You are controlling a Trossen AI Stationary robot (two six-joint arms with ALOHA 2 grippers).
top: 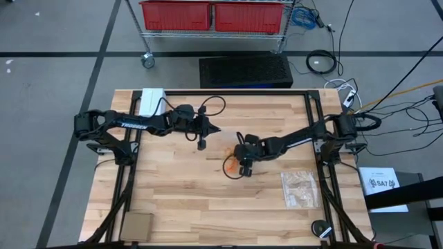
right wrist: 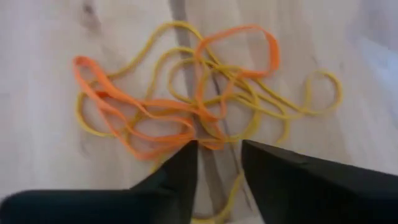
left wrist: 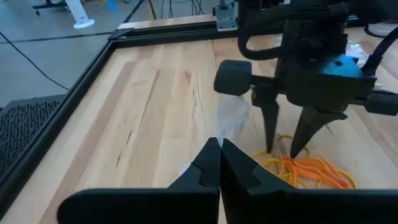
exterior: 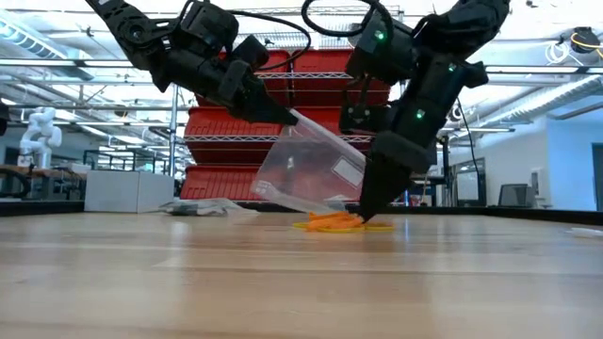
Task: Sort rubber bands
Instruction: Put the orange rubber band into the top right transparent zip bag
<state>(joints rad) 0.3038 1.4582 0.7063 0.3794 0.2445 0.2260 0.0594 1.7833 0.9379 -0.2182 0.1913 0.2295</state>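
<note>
A small heap of orange and yellow rubber bands (right wrist: 186, 106) lies on the wooden table near its middle (top: 228, 164). My right gripper (right wrist: 219, 162) points steeply down over the heap's edge. It is open, with a yellow strand running between its fingertips (left wrist: 270, 134). My left gripper (left wrist: 219, 155) hovers above the table to the left of the heap. It is shut on a clear plastic zip bag (exterior: 311, 169). My left gripper pinches the bag's upper edge (exterior: 294, 119) between its two fingertips, coming from the table's left and slanting slightly down. The bag hangs tilted below the fingers toward the heap. Whether its lower end (exterior: 320, 205) touches the table I cannot tell. My right gripper has its fingertips down at the heap's edge (exterior: 363, 218); whether they touch a band I cannot tell.
A second clear bag (top: 299, 188) with pale contents lies flat near the table's right edge. A white box (top: 152, 100) stands at the far left corner and a brown square (top: 136, 225) at the near left. Black frame rails (top: 313, 111) border the table.
</note>
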